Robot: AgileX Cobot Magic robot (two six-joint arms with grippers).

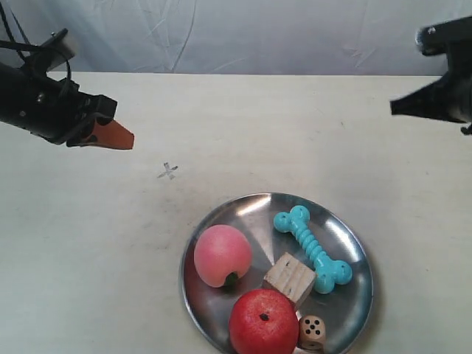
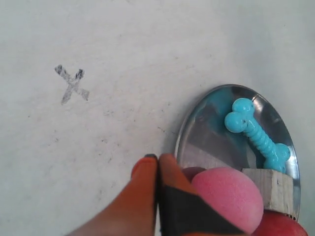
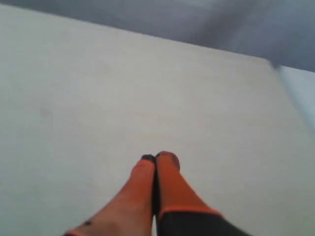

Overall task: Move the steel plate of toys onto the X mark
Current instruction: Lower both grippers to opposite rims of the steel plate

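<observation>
The steel plate [image 1: 251, 214] lies at the table's front, right of centre, holding a pink peach [image 1: 221, 254], red apple [image 1: 263, 322], teal bone [image 1: 313, 249], wooden cube [image 1: 290, 278] and small die [image 1: 312, 331]. The faint grey X mark [image 1: 168, 171] is on the bare table, up and left of the plate. My left gripper [image 1: 127, 138] hovers left of the X mark, shut and holding nothing. Its wrist view shows the gripper [image 2: 157, 158], the X mark [image 2: 72, 84], the plate [image 2: 206, 137], the bone [image 2: 257, 135] and the peach [image 2: 229, 195]. My right gripper [image 3: 156, 157] is shut and holds nothing, far off at the right [image 1: 394, 108].
A pale cloth backdrop [image 1: 243, 33] hangs behind the table's far edge. The plate's near rim runs close to the exterior view's bottom edge. The right wrist view shows only the gripper, bare tabletop [image 3: 98, 98] and the backdrop.
</observation>
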